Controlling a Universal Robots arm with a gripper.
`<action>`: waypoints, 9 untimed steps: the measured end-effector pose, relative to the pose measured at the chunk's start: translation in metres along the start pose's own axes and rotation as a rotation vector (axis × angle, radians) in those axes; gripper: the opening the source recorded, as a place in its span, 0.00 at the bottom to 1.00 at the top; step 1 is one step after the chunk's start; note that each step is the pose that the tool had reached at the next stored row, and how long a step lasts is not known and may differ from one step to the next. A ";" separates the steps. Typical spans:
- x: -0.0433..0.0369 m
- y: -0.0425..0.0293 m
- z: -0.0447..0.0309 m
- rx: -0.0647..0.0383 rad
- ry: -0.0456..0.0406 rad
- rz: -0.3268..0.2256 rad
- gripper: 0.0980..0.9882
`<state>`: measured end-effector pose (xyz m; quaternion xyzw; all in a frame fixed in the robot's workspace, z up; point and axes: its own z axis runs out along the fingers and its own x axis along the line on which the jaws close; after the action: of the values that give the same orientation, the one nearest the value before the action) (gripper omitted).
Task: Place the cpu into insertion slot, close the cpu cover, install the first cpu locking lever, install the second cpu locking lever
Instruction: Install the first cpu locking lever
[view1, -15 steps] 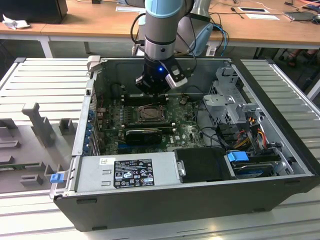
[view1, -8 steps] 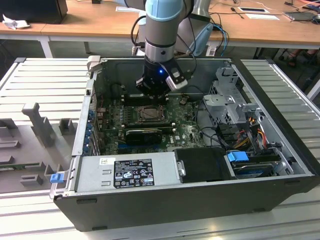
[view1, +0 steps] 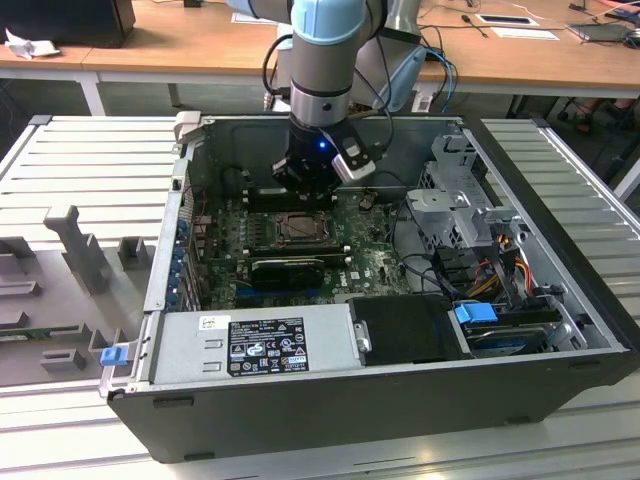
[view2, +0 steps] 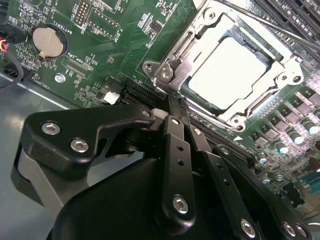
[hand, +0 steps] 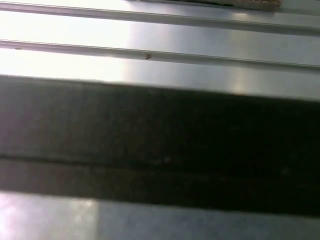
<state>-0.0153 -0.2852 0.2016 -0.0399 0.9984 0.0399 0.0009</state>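
The cpu (view2: 232, 70), a pale square chip, lies in the insertion slot (view2: 172, 47) on the green motherboard. The silvery cpu cover (view2: 260, 102) lies flat around it as a frame. A thin locking lever (view2: 270, 27) runs along one side of the socket. My gripper (view2: 172, 104) is shut, fingers (view2: 176, 145) pressed together, tips just off the socket corner by a screw (view2: 165, 74). I see nothing held between them. In the exterior view the gripper (view1: 303, 197) hangs inside the open computer case just behind the insertion slot (view1: 300, 229).
The case (view1: 330, 410) lies open on a ribbed metal table (view1: 90, 150). The power supply (view1: 255, 345) fills the front, and drive cages with cables (view1: 480, 250) the exterior view's right. Beside the socket are a coin battery (view2: 47, 41) and memory slots (view2: 295, 15). A dark band (hand: 160, 145) crosses the ribbed table in the first wrist view.
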 end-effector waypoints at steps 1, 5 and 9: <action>0.0000 -0.0001 0.0000 0.002 0.0006 0.000 0.01; 0.0000 -0.0005 0.0004 0.004 0.0014 0.000 0.01; -0.0003 -0.0001 -0.0027 0.003 0.0010 0.000 0.01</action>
<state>-0.0150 -0.2855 0.2042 -0.0399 0.9985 0.0381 0.0004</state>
